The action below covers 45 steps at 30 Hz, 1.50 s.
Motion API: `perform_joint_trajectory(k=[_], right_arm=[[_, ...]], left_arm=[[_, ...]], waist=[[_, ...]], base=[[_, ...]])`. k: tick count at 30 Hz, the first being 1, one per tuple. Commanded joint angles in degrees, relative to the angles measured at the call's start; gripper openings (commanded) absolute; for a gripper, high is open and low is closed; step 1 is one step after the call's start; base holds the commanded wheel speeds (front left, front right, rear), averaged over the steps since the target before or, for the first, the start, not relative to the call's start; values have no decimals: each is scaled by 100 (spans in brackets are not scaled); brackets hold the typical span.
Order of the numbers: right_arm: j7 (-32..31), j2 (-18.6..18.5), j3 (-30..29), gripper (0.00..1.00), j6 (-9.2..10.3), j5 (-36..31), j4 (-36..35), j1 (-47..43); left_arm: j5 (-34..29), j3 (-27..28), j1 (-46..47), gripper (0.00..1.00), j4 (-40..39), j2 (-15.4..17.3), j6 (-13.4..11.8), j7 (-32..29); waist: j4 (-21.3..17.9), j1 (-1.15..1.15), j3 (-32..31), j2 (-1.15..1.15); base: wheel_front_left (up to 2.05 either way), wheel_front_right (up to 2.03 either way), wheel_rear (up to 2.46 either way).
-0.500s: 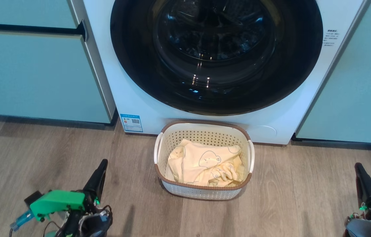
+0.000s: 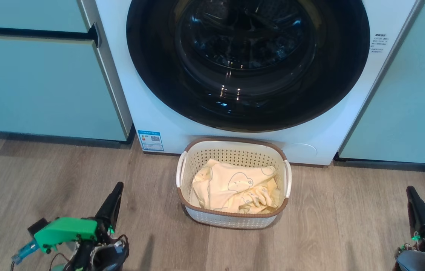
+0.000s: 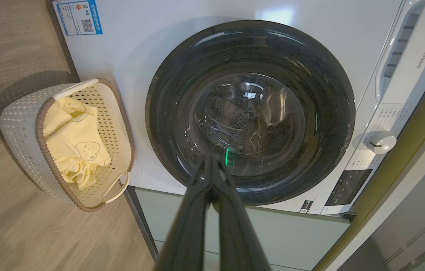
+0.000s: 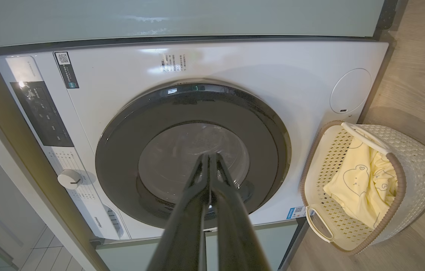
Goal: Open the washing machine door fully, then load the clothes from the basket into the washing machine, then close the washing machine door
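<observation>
On the floor [image 2: 46,177] before the washer [image 2: 175,131], the basket [image 2: 231,221] holds soft, light clothes [image 2: 227,188]. The shut door [image 2: 148,75] seems stiff, its glossy rim slippery: take the edge. The 2 tools, left gripper [image 2: 118,185] and right gripper [image 2: 409,189], are closed and empty.

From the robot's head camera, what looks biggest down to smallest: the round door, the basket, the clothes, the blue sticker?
1. Door, largest, though cut off at the top.
2. Basket.
3. Clothes, lying inside it.
4. Sticker, smallest.
</observation>
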<state>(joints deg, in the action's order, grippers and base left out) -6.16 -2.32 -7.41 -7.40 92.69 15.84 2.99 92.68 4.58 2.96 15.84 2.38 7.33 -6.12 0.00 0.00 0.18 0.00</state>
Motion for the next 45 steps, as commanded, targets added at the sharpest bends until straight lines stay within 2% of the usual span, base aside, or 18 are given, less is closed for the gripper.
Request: perform_joint_trajectory(k=[1, 4, 5, 12, 27, 37, 45], right_arm=[[-33, -55, 89, 0, -9, -52, -181, 319], [-33, -55, 89, 0, -9, -52, -181, 319], [0, 0, 0, 100, 0, 0, 0, 0], [10, 121, 56, 100, 0, 0, 555, -404], [247, 101, 137, 100, -1, -238, 341, -291], [415, 87, 229, 100, -2, -898, 158, -200], [551, 70, 312, 100, -2, -1816, 42, -130]], left_arm=[[-51, 194, 323, 0, -181, 50, 15, -36], [-51, 194, 323, 0, -181, 50, 15, -36], [0, 0, 0, 100, 0, 0, 0, 0], [-5, -84, -386, 100, 547, -97, -2, 10], [-408, -173, -193, 100, 374, -81, 0, 246], [-1043, -219, -38, 100, 254, -69, 1, 415], [-1771, -267, 79, 100, 172, -59, 2, 550]], waist=[[0, 0, 0, 0], [0, 0, 0, 0], [0, 0, 0, 0], [0, 0, 5, 0], [4, 0, 29, 0], [7, 0, 51, 0], [12, 0, 72, 0]], base=[[0, 0, 0], [0, 0, 0], [0, 0, 0], [0, 0, 0], [0, 0, 0], [0, 0, 0], [0, 0, 0]])
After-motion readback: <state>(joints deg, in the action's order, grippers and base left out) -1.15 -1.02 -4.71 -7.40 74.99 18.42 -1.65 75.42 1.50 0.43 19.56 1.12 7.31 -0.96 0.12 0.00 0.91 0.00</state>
